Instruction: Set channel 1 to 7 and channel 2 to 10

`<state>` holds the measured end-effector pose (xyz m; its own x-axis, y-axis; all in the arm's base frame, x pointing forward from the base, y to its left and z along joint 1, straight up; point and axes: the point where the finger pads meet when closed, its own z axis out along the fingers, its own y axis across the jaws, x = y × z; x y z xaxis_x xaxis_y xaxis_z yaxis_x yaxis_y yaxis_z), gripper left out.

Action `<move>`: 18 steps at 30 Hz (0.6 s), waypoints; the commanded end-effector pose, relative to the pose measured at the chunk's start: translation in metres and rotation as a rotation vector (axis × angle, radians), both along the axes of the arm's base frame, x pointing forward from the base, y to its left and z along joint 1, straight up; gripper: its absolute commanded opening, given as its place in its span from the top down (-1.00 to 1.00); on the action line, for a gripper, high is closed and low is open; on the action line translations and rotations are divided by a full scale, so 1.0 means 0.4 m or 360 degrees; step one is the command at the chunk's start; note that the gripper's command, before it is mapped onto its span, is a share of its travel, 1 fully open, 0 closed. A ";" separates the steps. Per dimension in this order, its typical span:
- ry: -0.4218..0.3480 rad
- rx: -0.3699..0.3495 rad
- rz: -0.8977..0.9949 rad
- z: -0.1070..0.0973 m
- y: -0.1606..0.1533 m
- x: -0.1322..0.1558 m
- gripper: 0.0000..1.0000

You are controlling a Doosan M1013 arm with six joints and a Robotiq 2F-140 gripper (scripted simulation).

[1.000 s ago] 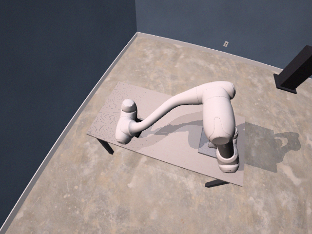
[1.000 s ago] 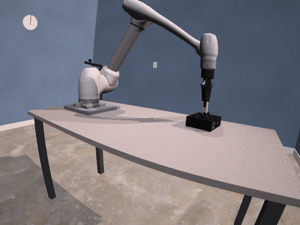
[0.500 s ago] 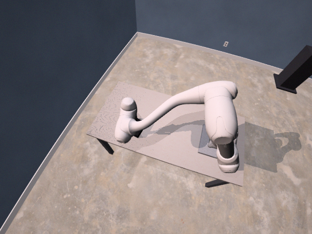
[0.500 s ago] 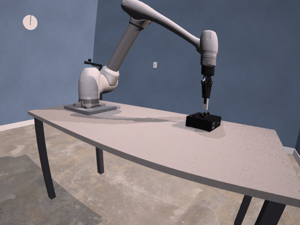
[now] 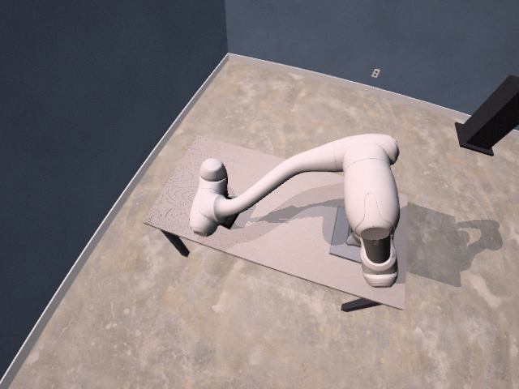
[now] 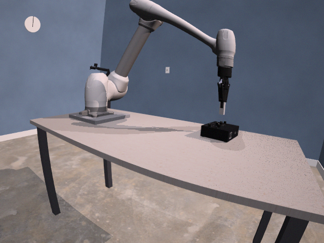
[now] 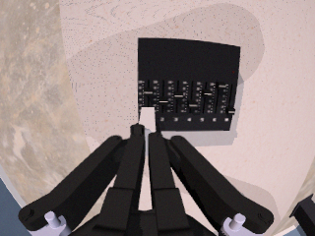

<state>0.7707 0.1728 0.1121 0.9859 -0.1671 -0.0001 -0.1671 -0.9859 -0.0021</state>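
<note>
the worktop point(image 6: 162, 157) carries the arm's base plate point(image 6: 78, 118) at one end and the small black lighting desk point(image 6: 219, 131) toward the other, well apart from the base. the arm point(image 6: 172, 22) reaches out over the worktop and points its wrist straight down above the desk.

the step in hand looks like a move between faders: the pincer point(image 6: 221, 112) hangs above the desk with a plain gap beneath it, touching nothing. in the wrist view its tip point(image 7: 146, 133) lines up near the left end of the fader row point(image 7: 185, 100), whose small light caps sit at uneven heights along their slots. which fader is channel 1 or 2, and what level each shows, is too small to tell.

the next move likely calls for lining the tip up beside the right cap, lowering until it sits just against it, then pushing gently along the slot without brushing the neighbours, which are close together.

the pincer is fully closed, fingers pressed together, with nothing held.
</note>
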 end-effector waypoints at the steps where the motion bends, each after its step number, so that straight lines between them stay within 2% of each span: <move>1: 0.0000 0.0000 0.0000 0.001 0.000 0.000 0.80; 7: 0.0000 0.0000 0.0000 0.000 -0.001 -0.001 0.80; 13: 0.0000 0.0000 0.0000 -0.009 -0.044 -0.039 0.80; 18: 0.0000 0.0000 0.0000 -0.009 -0.047 -0.043 0.80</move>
